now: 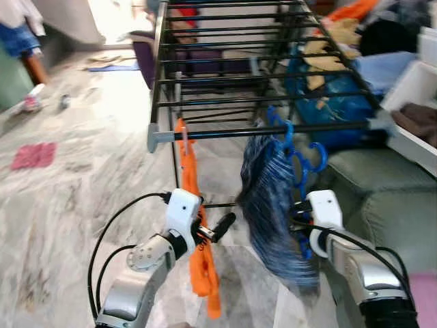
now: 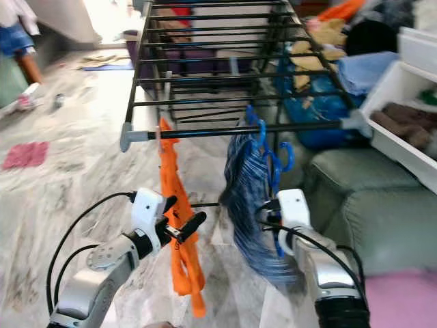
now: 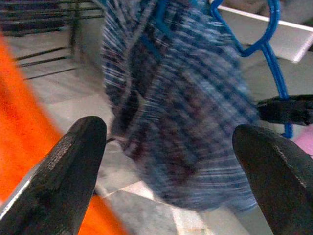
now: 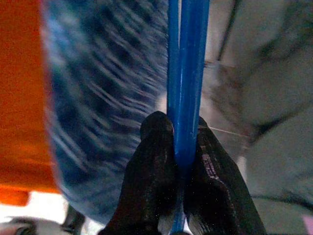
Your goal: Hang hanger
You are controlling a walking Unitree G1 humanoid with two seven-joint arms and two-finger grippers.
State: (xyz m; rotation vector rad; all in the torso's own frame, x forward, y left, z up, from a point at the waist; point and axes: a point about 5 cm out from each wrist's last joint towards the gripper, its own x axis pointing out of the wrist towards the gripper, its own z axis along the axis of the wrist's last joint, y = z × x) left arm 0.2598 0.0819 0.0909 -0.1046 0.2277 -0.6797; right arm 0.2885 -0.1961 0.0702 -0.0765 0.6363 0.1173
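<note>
Blue hanger point(image 1: 298, 158): its hook is seen at the front rail of the black drying rack point(image 1: 225, 75); whether it rests on the rail cannot be told. A blue-striped garment point(image 1: 270, 205) is draped from it, blurred.
Right gripper point(image 4: 177, 161): its jaws are closed on the hanger's blue bars, which are pinched between the two black fingers point(image 4: 151, 166).
Left gripper point(image 1: 220, 225): it is held just in front of an orange garment point(image 1: 198, 232), with its jaws spread wide and nothing held between them; the striped garment is seen beyond them in the left wrist view.
Orange garment: it is hung from the same front rail, to the left of the striped one.
Surroundings: a marble floor point(image 1: 75, 191) is seen below, a grey-green sofa point(image 1: 389, 198) to the right, and piled clothes behind the rack.
</note>
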